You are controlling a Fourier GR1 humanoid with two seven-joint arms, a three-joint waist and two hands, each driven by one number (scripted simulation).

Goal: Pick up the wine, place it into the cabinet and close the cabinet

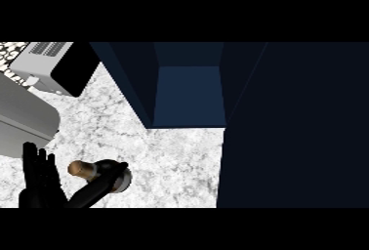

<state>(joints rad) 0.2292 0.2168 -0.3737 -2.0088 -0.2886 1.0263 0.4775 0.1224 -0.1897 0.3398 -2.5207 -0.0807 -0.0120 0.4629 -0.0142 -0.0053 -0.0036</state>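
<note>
Wine bottle (84, 169): cork-coloured top showing, lower left of the marbled tabletop (173, 156), clear of the cabinet. Right hand (108, 177): black, fingers curled round the bottle just beside its top. Left hand (37, 173): at the left edge, fingers straight and up, holding nothing. Cabinet (189, 93): dark blue, open, door (296, 127) standing to the right. Grey appliance (51, 66): upper left.

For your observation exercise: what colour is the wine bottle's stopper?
Tan brown stopper, best seen in the head view.
</note>
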